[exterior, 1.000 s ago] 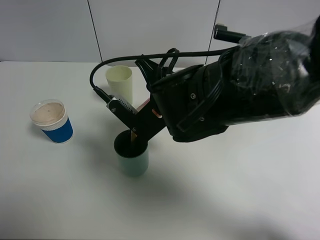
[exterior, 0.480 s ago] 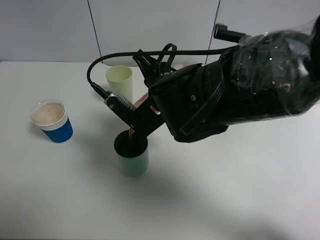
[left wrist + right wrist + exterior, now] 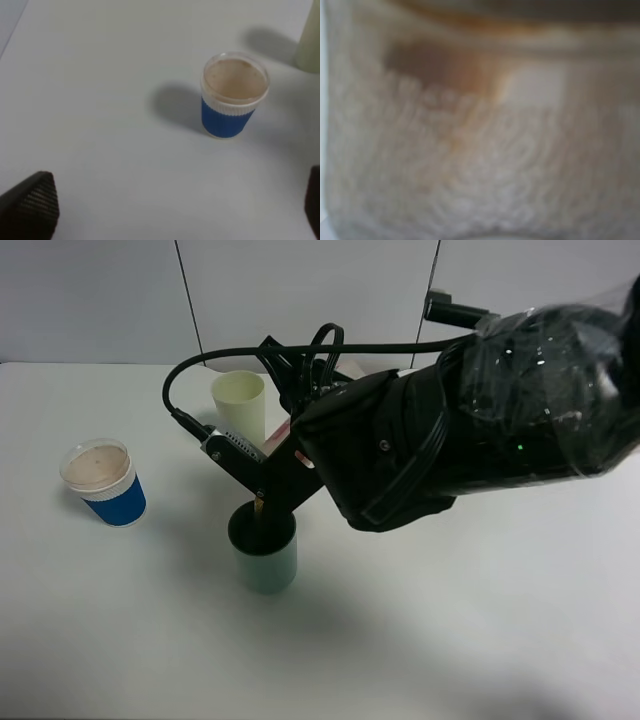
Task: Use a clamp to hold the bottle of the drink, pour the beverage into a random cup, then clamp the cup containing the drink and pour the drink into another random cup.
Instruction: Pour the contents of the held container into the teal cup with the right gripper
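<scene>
Since a second ago the right arm's wrist has rolled further over: the grey metal bracket (image 3: 232, 445) and the black cable loop (image 3: 185, 390) have swung up and outward, tipping the load more steeply. The right pincer (image 3: 288, 468) is clamped tight on the small slim translucent plastic bottle (image 3: 262, 505), which fills the right wrist view as a pale blur (image 3: 480, 150). The bottle's tan neck points down into the plain teal tumbler (image 3: 266, 558) directly beneath the pincer's tips, and a thin thread of dark brown beverage (image 3: 259, 521) seems to run into it — so the first pour is under way.

The left pincer (image 3: 172, 207) hangs with its jaws spread wide and nothing between them, and the short paper cup with the ribbed blue sleeve (image 3: 232, 97) stands just ahead of it, well apart from the right pincer.

Risks: the neck sits very near the tumbler's rim, so more roll or a small drift could send the stream over the edge or nudge the light tumbler over. The tall pale yellow-green tumbler (image 3: 240, 405) stands close behind the bracket — a backward swing might clip it.

The white desk (image 3: 450, 630) on the near side of the right pincer is open, offering the safest way out.
</scene>
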Tool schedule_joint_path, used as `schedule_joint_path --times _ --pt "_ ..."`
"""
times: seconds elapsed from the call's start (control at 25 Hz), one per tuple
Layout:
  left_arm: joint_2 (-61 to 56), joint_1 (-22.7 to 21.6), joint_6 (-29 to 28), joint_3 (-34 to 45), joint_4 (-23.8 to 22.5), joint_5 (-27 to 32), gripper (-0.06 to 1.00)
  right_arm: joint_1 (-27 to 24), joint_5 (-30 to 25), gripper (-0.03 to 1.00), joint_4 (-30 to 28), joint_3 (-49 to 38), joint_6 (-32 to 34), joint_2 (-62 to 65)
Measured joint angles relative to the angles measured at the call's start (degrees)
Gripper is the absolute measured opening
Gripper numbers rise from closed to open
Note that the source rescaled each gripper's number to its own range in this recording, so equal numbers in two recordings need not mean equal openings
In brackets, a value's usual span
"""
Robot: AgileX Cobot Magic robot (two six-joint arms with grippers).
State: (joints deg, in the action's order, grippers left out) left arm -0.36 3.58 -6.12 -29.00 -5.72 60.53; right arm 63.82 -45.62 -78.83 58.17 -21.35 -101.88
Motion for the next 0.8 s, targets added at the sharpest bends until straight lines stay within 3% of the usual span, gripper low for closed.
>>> schedule_joint_path --times 0.8 --pt "0.0 0.0 0.0 0.0 0.0 0.0 1.00 1.2 -0.4 0.00 -5.2 0.0 0.5 0.0"
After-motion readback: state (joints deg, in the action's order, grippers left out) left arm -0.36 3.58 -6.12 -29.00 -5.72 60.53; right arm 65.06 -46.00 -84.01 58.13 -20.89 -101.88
